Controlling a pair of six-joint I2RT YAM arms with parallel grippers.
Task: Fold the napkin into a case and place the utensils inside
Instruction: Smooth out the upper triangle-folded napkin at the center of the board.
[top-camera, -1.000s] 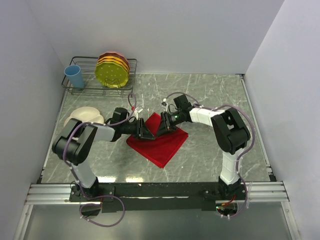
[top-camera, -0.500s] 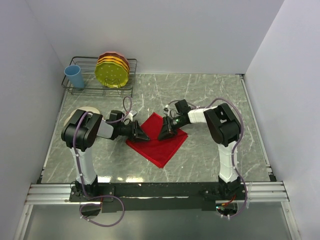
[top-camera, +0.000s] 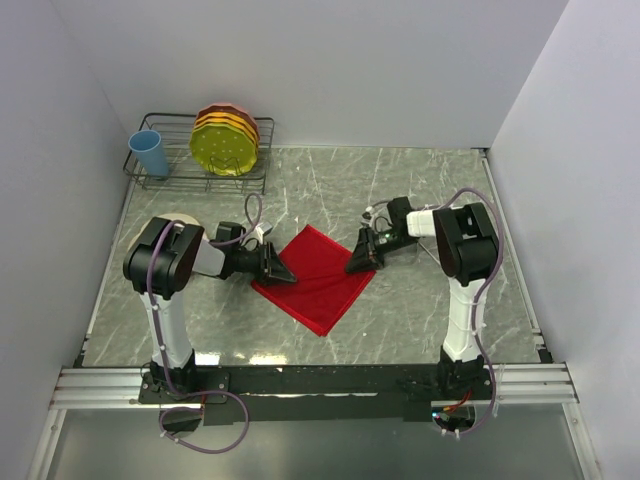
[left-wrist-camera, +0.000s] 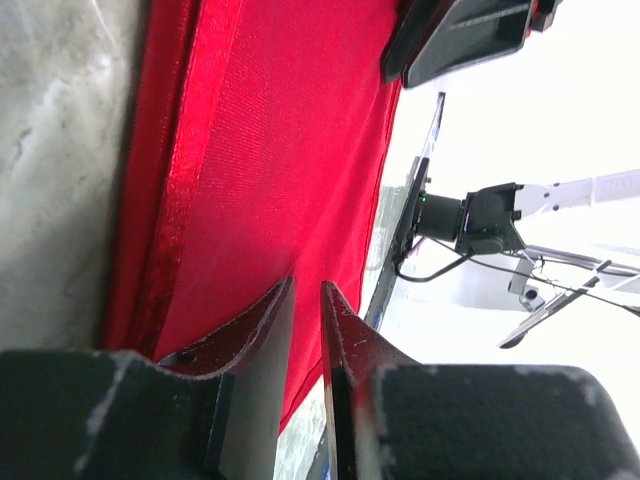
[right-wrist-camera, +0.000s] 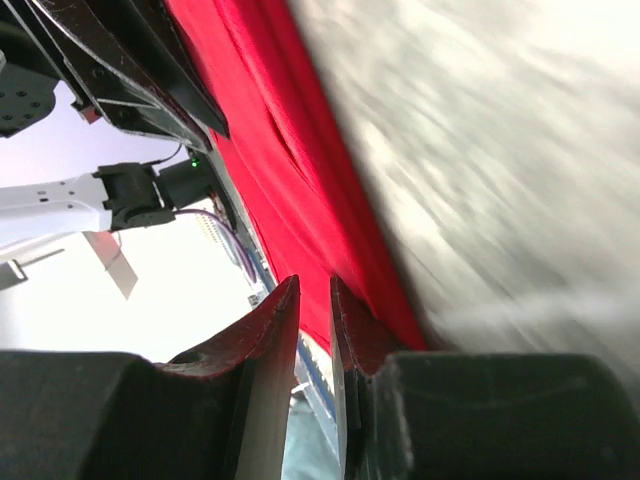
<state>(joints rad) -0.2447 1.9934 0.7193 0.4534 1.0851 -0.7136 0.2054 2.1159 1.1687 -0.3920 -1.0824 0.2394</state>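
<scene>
The red napkin (top-camera: 320, 282) lies flat on the marble table as a diamond. My left gripper (top-camera: 286, 275) rests low at its left corner, and my right gripper (top-camera: 355, 266) at its right corner. In the left wrist view the napkin (left-wrist-camera: 270, 150) spreads out beyond my left gripper (left-wrist-camera: 307, 285), whose jaws stand a narrow slit apart with nothing between them. The right wrist view shows the napkin's (right-wrist-camera: 290, 190) edge past my right gripper (right-wrist-camera: 314, 280), also slightly open and empty. The utensils are out of view.
A cream plate (top-camera: 160, 228) sits at the left, partly behind the left arm. At the back left a wire rack (top-camera: 175, 178) holds yellow and orange plates (top-camera: 226, 140) and a blue cup (top-camera: 150, 153). Grey walls stand on three sides.
Both grippers have slid outward from the napkin's middle to its left and right corners. The napkin now lies smoother and uncovered in the middle.
</scene>
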